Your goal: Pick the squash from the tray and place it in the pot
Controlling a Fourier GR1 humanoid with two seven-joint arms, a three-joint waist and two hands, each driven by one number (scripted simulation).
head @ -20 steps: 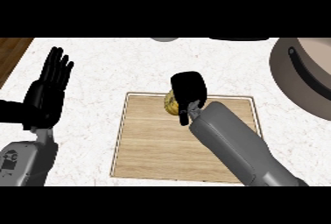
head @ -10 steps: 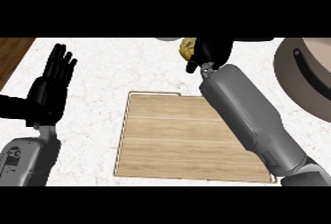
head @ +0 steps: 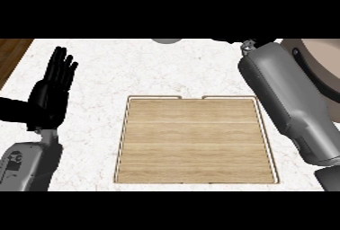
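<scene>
A wooden tray [head: 196,139] lies flat in the centre of the frame on a white marbled counter [head: 133,67], its raised rim running round a bare plank surface with nothing resting on it. The squash cannot be seen anywhere in this view, so where it is cannot be told.

At the left of the frame the left hand [head: 50,96] stands upright, fingers [head: 61,67] straight and together, pointing toward the upper edge, holding nothing and clear of the tray. Its grey forearm [head: 30,164] comes in from the lower left corner.

The right forearm [head: 292,103] rises from the lower right and slants up along the tray's right side to the upper right of the frame, where it ends at the visible top edge (only a small bit of wrist hardware shows there). The right hand itself lies beyond that edge, so whether its fingers are open or closed cannot be told.

Behind that forearm, at the upper right, part of a large round pot [head: 322,63] shows, with a pale inside and a darker rim. A strip of brown wood [head: 13,51] shows at the upper left corner, beside the counter.
</scene>
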